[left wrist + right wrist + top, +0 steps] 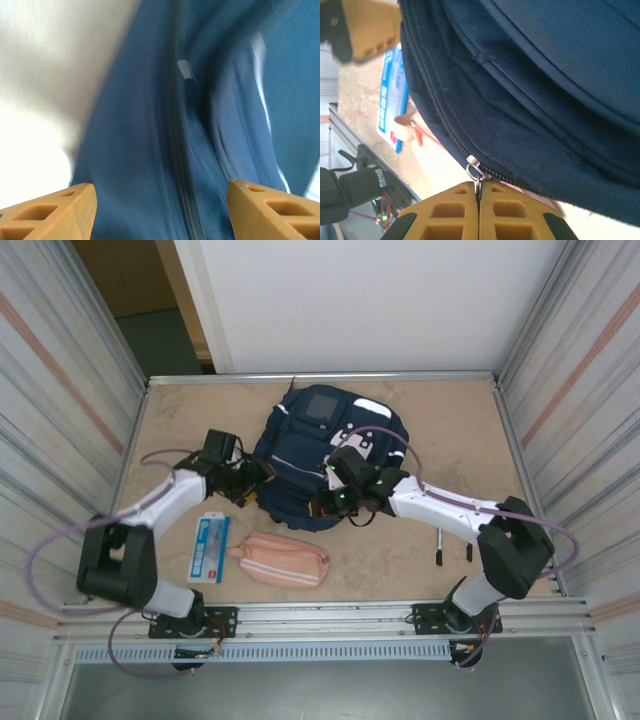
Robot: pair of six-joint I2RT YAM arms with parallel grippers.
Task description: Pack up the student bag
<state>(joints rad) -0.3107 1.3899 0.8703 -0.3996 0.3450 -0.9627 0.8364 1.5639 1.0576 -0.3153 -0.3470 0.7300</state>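
Note:
The student bag (pixel 320 455), navy blue with white stripes and a grey square patch, lies flat in the middle of the table. My right gripper (pixel 325 505) is at the bag's near edge. In the right wrist view it (pixel 479 186) is shut on the metal zipper pull (pixel 476 170), partway along the zipper running along the bag (pixel 545 100). My left gripper (pixel 255 490) is at the bag's left edge. In the left wrist view it (pixel 162 192) stands open over blurred blue bag fabric (pixel 200 125) and a zipper line, with nothing between its fingers.
A pink pencil pouch (pixel 285 560) lies near the front edge, with a blue-and-white packet (pixel 210 548) to its left. Two dark pens (pixel 438 545) lie to the right, by the right arm. Metal rails border the table on all sides.

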